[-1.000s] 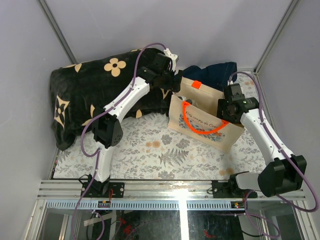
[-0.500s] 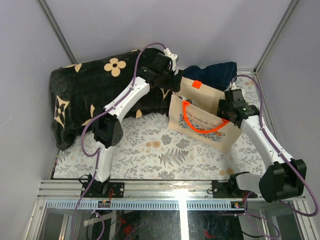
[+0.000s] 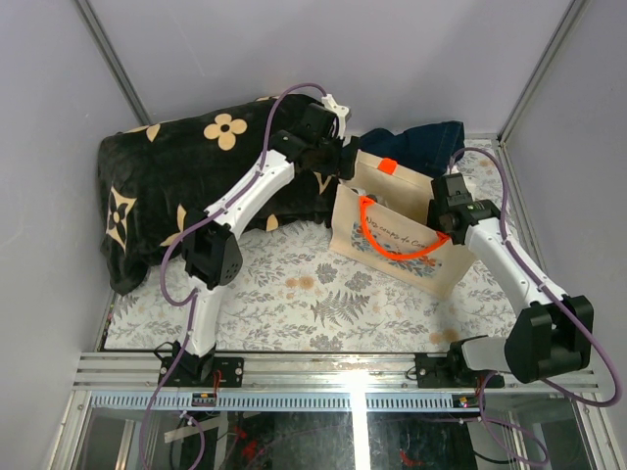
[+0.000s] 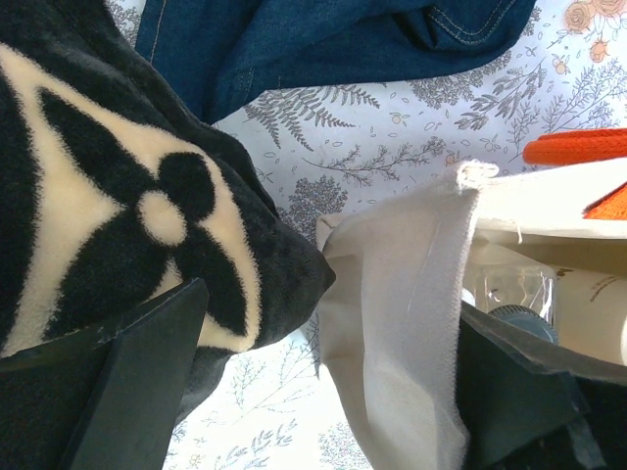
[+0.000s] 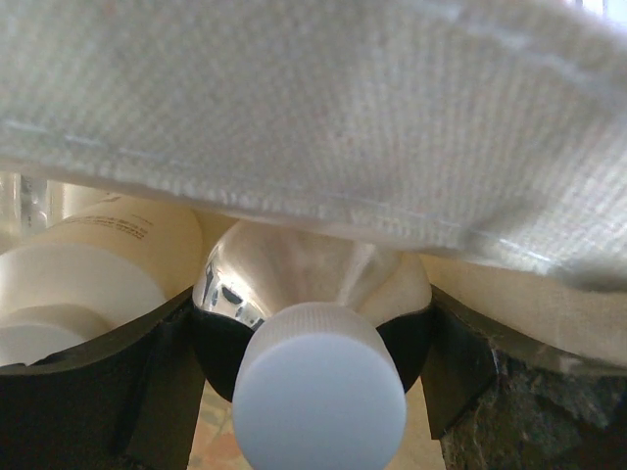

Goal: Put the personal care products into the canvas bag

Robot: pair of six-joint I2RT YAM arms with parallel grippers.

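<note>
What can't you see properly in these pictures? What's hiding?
- Top view: the inside of the canvas bag. Its walls and the right gripper hide whatever lies in it.
- Left wrist view: a clear bottle in the bag, half covered by the canvas wall and a dark finger.
- Right wrist view: the body of the white-capped bottle, hidden behind its own cap and the black fingers, and blurred.

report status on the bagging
Left gripper open, straddling bag wall. Right gripper shut on white-capped bottle at bag mouth. Canvas rim hangs just over the bottle.
</note>
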